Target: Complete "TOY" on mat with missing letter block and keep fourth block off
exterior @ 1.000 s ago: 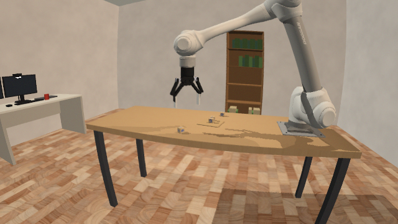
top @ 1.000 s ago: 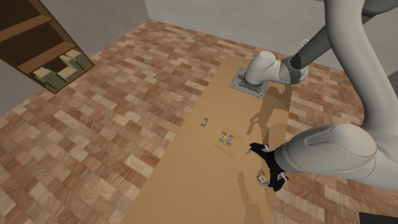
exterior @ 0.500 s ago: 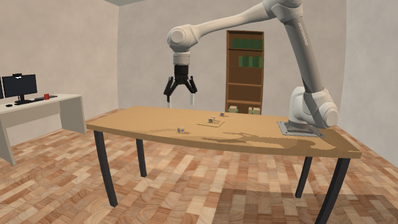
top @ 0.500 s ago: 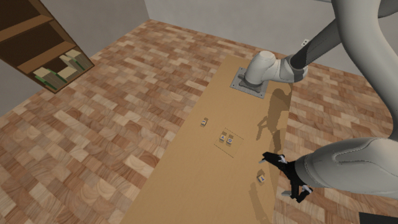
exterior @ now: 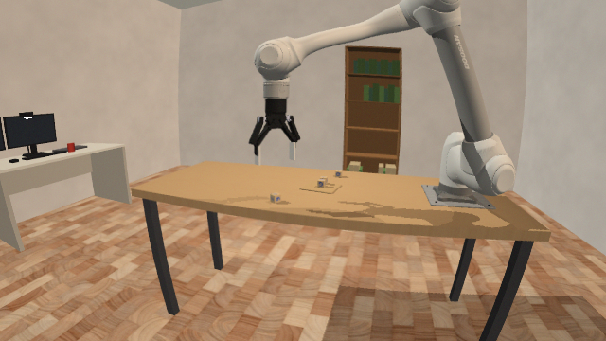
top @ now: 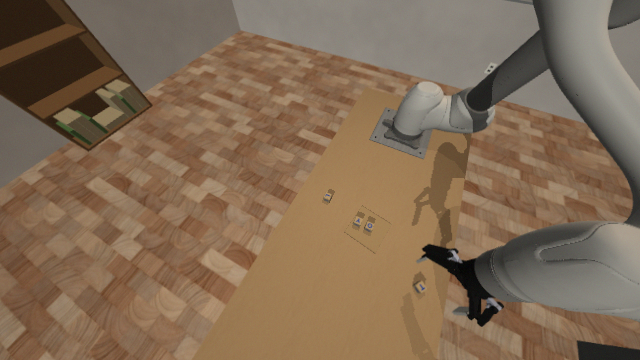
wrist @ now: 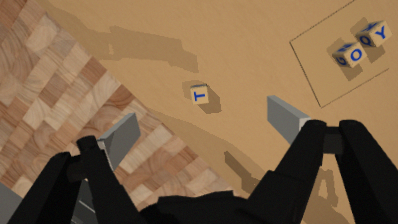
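Note:
A thin outlined mat [top: 359, 240] [exterior: 331, 189] [wrist: 306, 77] lies in the middle of the table. Two wooden letter blocks stand on it side by side, an O block [top: 370, 225] [wrist: 350, 54] and a Y block [top: 358, 220] [wrist: 375, 35]; in the exterior view they overlap as one small pair [exterior: 322, 183]. A T block [top: 419, 286] [exterior: 276, 197] [wrist: 199, 93] lies off the mat near the table's edge, letter on top. A fourth block [top: 328, 196] [exterior: 338, 173] lies off the mat on the other side; its letter is too small to read. My gripper [top: 440, 285] [exterior: 275, 156] [wrist: 201, 116] is open and empty, high above the T block.
The wooden table [top: 310, 300] [exterior: 213, 185] [wrist: 250, 40] is long; its edge runs close by the T block, with parquet floor [wrist: 45, 95] beyond. My base plate [top: 400, 137] [exterior: 456, 199] is bolted at one end. A bookshelf [exterior: 373, 109] and a desk [exterior: 57, 163] stand far off.

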Controlling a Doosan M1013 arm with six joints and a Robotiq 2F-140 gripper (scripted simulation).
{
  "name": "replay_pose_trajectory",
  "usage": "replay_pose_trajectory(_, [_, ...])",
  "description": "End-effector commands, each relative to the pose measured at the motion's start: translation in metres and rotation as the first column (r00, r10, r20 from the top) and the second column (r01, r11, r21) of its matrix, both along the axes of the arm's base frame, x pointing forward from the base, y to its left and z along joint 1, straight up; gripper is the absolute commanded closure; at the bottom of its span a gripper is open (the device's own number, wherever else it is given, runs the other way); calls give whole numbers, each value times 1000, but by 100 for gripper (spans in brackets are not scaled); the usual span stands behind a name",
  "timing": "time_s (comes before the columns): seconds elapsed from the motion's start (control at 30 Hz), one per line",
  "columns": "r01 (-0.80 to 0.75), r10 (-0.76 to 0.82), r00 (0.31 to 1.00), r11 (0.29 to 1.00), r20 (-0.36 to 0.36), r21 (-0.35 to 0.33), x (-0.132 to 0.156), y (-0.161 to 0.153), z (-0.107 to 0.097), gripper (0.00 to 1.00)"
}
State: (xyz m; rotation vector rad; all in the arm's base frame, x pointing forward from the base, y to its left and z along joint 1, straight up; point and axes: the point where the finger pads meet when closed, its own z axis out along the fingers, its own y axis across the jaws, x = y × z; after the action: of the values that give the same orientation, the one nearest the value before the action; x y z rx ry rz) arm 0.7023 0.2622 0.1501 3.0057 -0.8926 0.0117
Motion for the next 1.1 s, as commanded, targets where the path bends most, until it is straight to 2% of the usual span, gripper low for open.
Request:
replay_pose_trajectory(0.0, [-9,9,1000,1000,-4,6,-1,6,0,0])
replay_pose_trajectory(0.87, [-7,7,1000,1000,-4,6,-1,6,0,0])
replay_pose_trajectory(1.07, [42,-42,999,999,-4,6,-1,6,-1,0])
